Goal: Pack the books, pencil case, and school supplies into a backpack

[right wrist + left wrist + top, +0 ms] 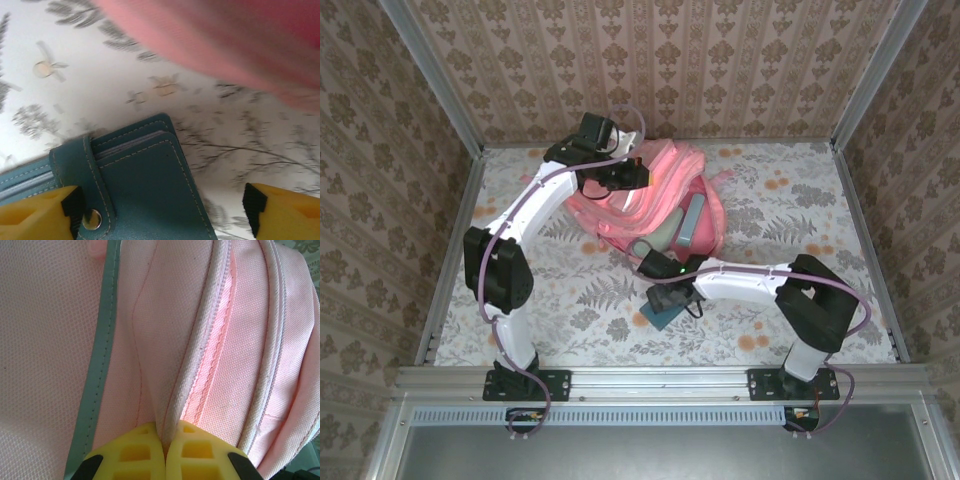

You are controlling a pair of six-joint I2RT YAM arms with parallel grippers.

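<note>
Backpack (665,165), one, pink, lies on the counter (800,200) with its mouth open toward the arms; in the mouth stand one slim pale-teal box (695,222) and, beside it, one mint pouch (665,235). Pad (145,165), one, dark teal with a snap strap, lies flat on the counter near the backpack, outside it. Arms, two: the left reaches over the backpack, left end effector (165,447) clenched on a fold of its zipper edge; the right bends low across the front, right end effector (161,207) released, fingers wide on either side of the pad.
</note>
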